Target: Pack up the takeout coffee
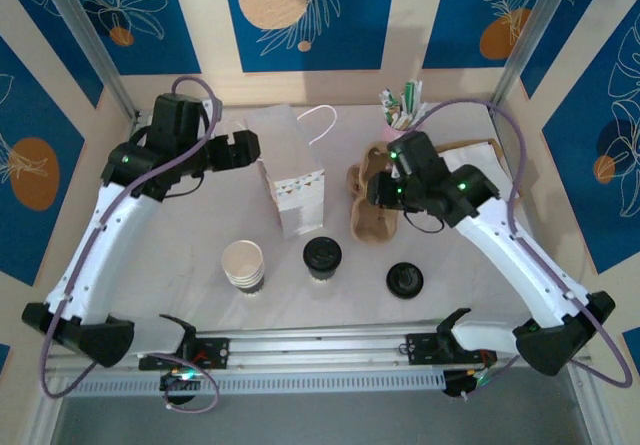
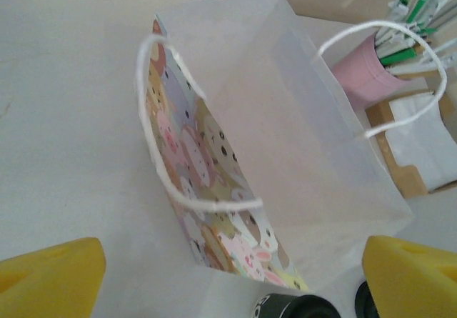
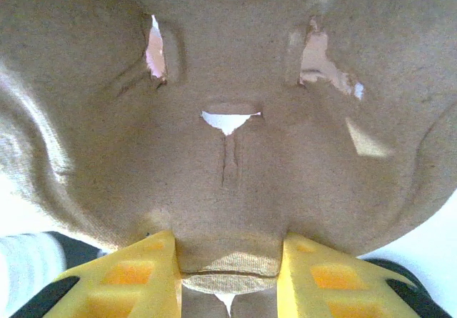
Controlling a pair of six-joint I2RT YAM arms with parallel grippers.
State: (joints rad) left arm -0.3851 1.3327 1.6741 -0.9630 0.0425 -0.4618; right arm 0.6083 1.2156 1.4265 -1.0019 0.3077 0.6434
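Note:
The takeout coffee (image 1: 322, 258), a cream cup under a black lid, stands at the front middle of the table; its lid edge (image 2: 296, 307) peeks in at the bottom of the left wrist view. A white paper bag (image 1: 290, 190) with a cartoon-print side (image 2: 207, 189) stands open behind it. My left gripper (image 1: 245, 148) hovers at the bag's left, open, its yellow fingers (image 2: 50, 279) wide apart with nothing between them. My right gripper (image 1: 380, 190) is shut on the edge of a brown pulp cup carrier (image 1: 372, 210), whose wall (image 3: 228, 118) sits pinched between the yellow pads (image 3: 136, 275).
A stack of lidless cream cups (image 1: 244, 265) stands at the front left. A loose black lid (image 1: 405, 280) lies at the front right. A pink cup of packets (image 1: 400, 110) and a wooden tray of white napkins (image 1: 470, 153) sit at the back right.

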